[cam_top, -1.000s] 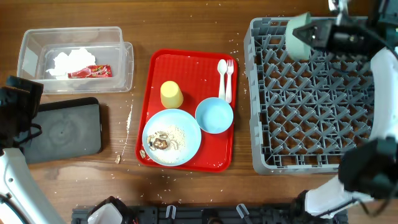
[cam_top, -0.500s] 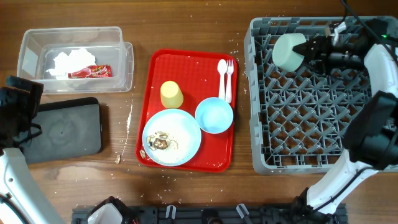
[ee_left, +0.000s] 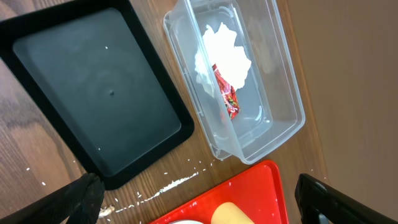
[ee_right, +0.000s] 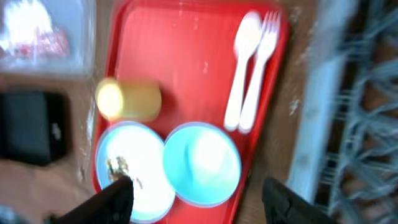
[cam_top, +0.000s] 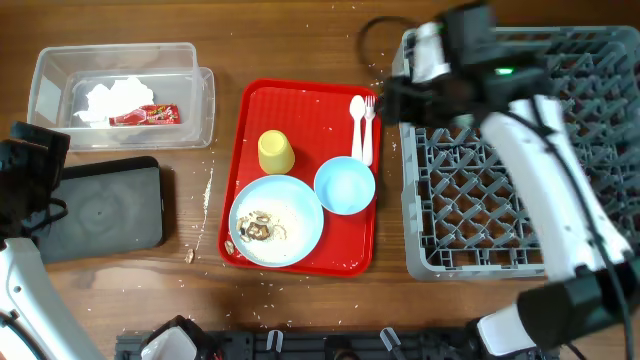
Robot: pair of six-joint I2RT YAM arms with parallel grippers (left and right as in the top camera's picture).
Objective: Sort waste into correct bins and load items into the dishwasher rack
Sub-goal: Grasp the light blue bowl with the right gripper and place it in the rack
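Fingers point(ee_right: 115, 202) of the right gripper point(ee_right: 196, 191) stand spread with nothing between them. We read the left gripper point(ee_left: 198, 186) as released likewise, its fingers wide apart. Only the overhead view shows the dishwasher rack point(cam_top: 480, 200) whole, with the right gripper at its left edge, beside the red tray point(cam_top: 300, 105). The right wrist view, blurred, looks down on the light blue bowl point(ee_right: 202, 165), the yellow cup point(ee_right: 127, 99), the white fork point(ee_right: 261, 68) and spoon point(ee_right: 239, 74) side by side, and the plate point(ee_right: 140, 155) bearing food scraps point(ee_right: 118, 168). The left wrist view shows, sharper than overhead, the napkin point(ee_left: 224, 56) and red wrapper point(ee_left: 225, 93) touching inside the clear tub point(ee_left: 277, 81), with the black tray point(ee_left: 93, 93) just beside it.
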